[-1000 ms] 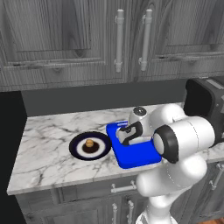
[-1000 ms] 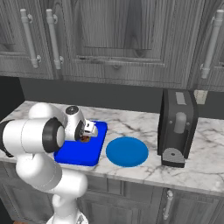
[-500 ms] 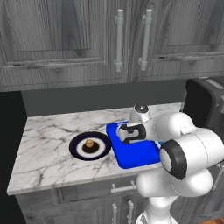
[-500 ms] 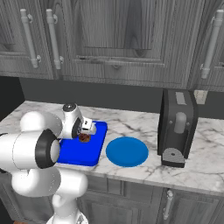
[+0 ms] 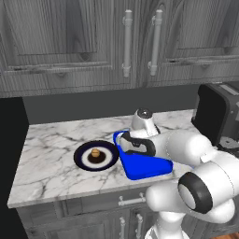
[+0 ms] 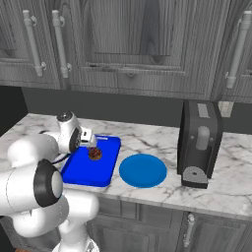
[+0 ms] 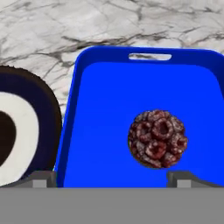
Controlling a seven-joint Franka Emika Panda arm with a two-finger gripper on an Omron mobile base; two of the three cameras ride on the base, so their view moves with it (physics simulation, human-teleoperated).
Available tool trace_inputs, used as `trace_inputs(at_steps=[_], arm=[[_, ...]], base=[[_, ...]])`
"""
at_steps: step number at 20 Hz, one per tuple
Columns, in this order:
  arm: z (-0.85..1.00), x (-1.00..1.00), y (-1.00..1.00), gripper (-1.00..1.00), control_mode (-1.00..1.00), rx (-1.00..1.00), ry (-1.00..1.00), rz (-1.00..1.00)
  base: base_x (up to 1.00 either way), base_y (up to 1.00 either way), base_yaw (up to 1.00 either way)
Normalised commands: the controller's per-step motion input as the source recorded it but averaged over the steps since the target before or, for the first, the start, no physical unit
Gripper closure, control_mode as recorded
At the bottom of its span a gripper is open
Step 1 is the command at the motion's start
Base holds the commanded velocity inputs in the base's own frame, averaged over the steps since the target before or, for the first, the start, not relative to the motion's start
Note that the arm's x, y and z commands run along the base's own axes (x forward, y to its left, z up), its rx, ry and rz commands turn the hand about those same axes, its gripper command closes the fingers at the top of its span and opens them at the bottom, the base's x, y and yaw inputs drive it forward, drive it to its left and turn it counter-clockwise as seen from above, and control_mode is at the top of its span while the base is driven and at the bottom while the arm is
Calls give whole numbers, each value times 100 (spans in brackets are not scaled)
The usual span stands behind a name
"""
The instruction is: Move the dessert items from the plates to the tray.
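Jaws spread wide and holding nothing, the gripper [image 7: 112, 178] of a white robot arm [image 5: 186, 149] hangs above a bright blue tray [image 7: 105, 109] on a marble kitchen counter [image 5: 51, 154]. In the hand view, the two dark fingertips [image 7: 43, 178] stand far apart at the bottom edge, and between and beyond them a dark reddish-brown dessert piece [image 7: 157, 138] lies free on the tray floor, toward the right fingertip's side, touching neither finger. The right base view shows the same dark piece [image 6: 95, 154] resting on the tray [image 6: 83, 170] just beside the hand.

Directly left of the tray, as seen from the left base view, a round plate [image 5: 84, 158] with a dark navy rim, white ring and dark centre lies close against the tray's edge [image 5: 140, 170]. A tan-orange ball-like pastry [image 5: 94, 152] sits at the middle of that plate. The hand view catches a slice of the same plate [image 7: 22, 131] beside the tray's rim.

On the tray's other side, the right base view shows a plain blue round plate [image 6: 143, 170] lying flat on the counter, just apart from the tray. A dark coffee machine [image 6: 199, 142] stands beyond it, under grey wooden cabinets [image 6: 138, 44].
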Motion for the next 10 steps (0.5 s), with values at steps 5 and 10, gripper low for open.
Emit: trace_inputs(at_steps=[5,10], arm=[[22,0,59,-100,-100,0,0,7],[0,0,53,-100,-100,0,0,5]], base=[[0,0,0],[0,0,0]])
